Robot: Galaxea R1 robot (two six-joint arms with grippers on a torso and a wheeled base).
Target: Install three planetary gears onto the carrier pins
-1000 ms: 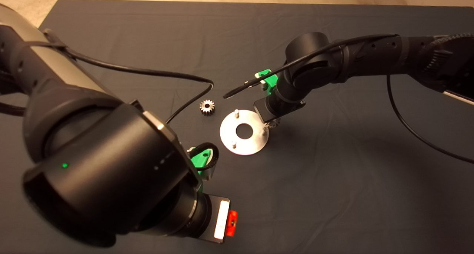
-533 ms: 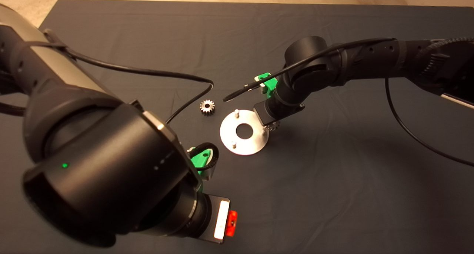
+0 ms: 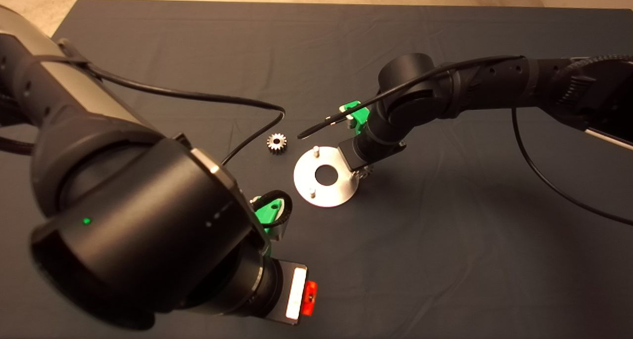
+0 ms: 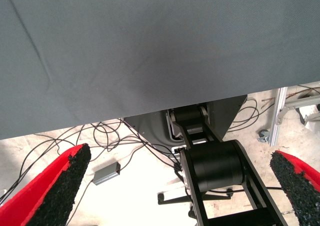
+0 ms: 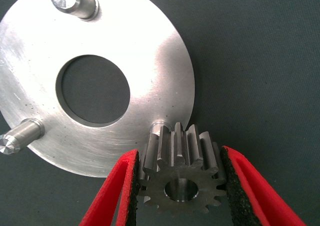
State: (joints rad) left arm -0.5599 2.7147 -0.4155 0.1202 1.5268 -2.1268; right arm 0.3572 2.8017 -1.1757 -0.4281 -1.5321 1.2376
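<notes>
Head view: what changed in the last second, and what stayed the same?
The right gripper, fingers shut on a gear, shifted slightly toward the disc and its nearest pin. The loose gear, the disc and the left gripper stayed put.

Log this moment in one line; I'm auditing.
right gripper: holds silver-grey spur gear over peg | left gripper: open, idle
</notes>
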